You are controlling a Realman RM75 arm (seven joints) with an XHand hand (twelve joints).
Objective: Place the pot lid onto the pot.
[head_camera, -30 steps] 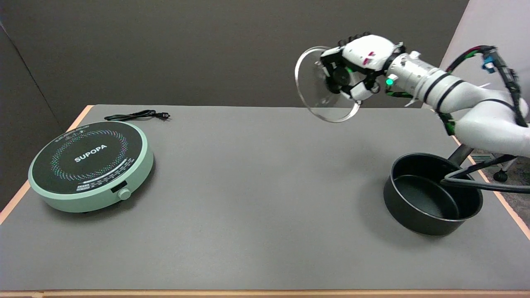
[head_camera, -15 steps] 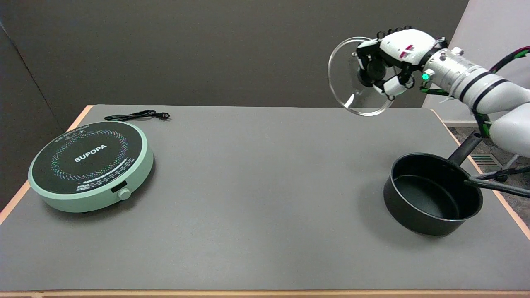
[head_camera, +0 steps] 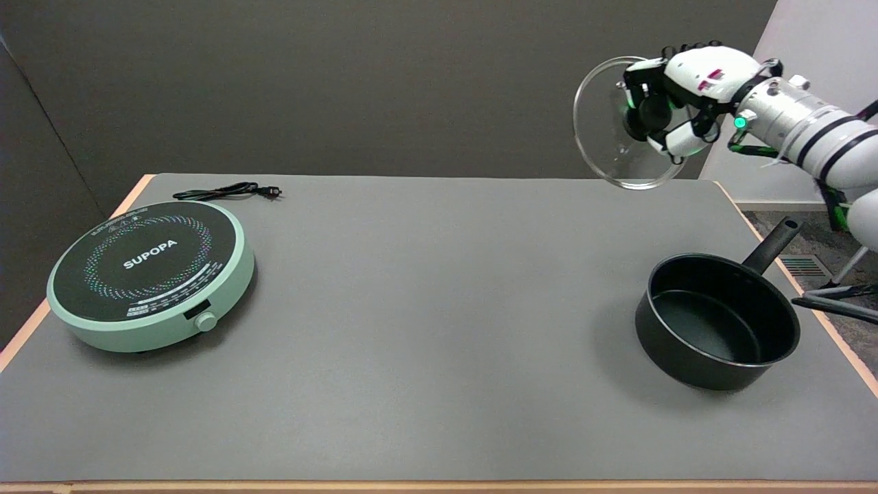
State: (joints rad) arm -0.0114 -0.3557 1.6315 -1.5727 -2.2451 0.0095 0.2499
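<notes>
- Glass pot lid [head_camera: 610, 147] was held by its knob in the right hand [head_camera: 675, 96], tilted on edge, high above the table [head_camera: 425, 288].
- Black pot [head_camera: 717, 319] stood uncovered below it.
- Green cooker [head_camera: 151, 274] read "SUPOPA".

Pots: one, black, long-handled [head_camera: 717, 321]
Pot lids: one, clear glass [head_camera: 617, 130]
Induction cooktops: one, round, green-rimmed [head_camera: 151, 274]
Power cords: one, black, coiled [head_camera: 226, 191]
Hands: one, black-and-white [head_camera: 675, 99]
Arms: one, white [head_camera: 816, 134]
Worktops: one, grey-topped [head_camera: 425, 309]
</notes>
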